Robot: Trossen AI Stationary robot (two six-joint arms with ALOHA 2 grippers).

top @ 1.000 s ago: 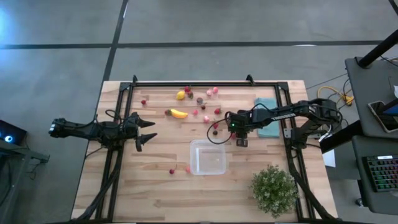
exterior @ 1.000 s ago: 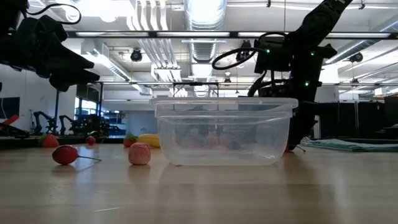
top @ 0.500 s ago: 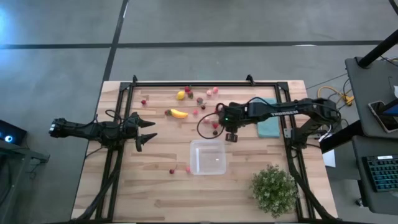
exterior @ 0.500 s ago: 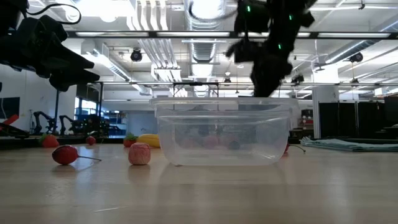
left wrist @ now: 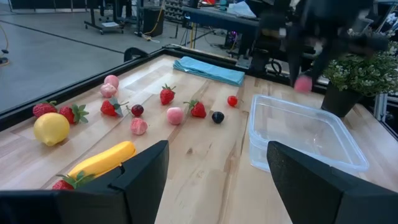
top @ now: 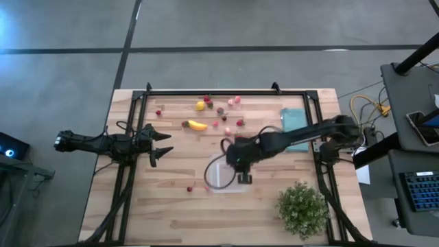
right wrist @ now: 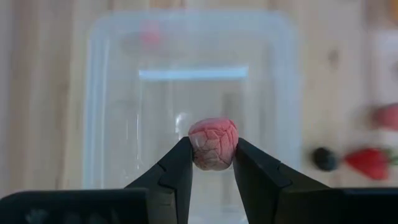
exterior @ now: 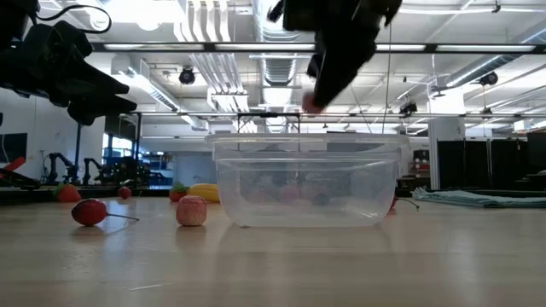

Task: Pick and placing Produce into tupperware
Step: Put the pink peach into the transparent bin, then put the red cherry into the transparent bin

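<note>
My right gripper (top: 245,178) hangs over the clear tupperware (top: 219,180), shut on a pink berry (right wrist: 213,143). The low view shows the gripper (exterior: 328,81) above the tupperware's rim (exterior: 307,141). My left gripper (top: 161,145) waits open over the table's left part, touching nothing. The other produce lies on the far half of the table: a banana (top: 197,125), a lemon (top: 199,105) and several red and pink berries (left wrist: 168,94). Two small pieces (top: 190,189) rest on the table left of the tupperware. My right gripper pinches the pink berry between its two fingertips (right wrist: 180,165), one on each side of it (right wrist: 213,155). The fingers point down from above. The berry is lifted clear, above the tupperware's inside (right wrist: 186,93).
A folded teal cloth (top: 295,122) lies at the table's right, partly under the right arm. A bushy green potted plant (top: 302,209) stands at the near right corner. A black metal frame (top: 206,92) runs around the table. Bare wood shows along the near edge.
My right gripper has carried the pink berry from beside the tupperware's far right corner toward the table's left and near edge, ending over the tupperware. It has stayed shut on the berry.
</note>
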